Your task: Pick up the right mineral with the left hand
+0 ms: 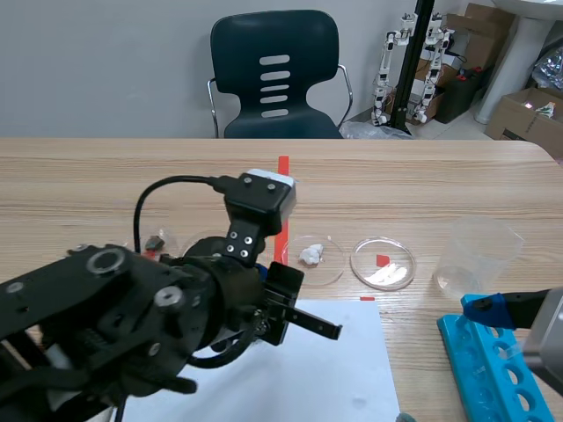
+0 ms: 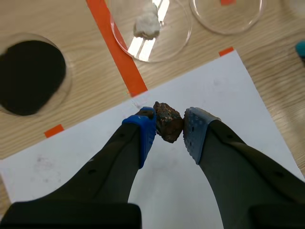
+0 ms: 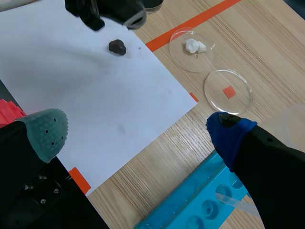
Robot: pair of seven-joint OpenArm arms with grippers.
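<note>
One dark brown mineral [image 2: 168, 122] is held above the white paper [image 2: 228, 95], pinched between the left claw's [image 2: 169, 131] pads. Its long axis points ahead. The right claw [image 3: 138, 133] is spread and well apart.

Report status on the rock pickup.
Left hand closed on brown rock; rock above white paper, lifted. Right hand open by blue rack. Nothing blocking.

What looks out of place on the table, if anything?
Only the dark mineral: it is held above the white paper, between the closed fingers of the left gripper, while the white lump sits in a petri dish. Nothing looks spilled or broken.
</note>
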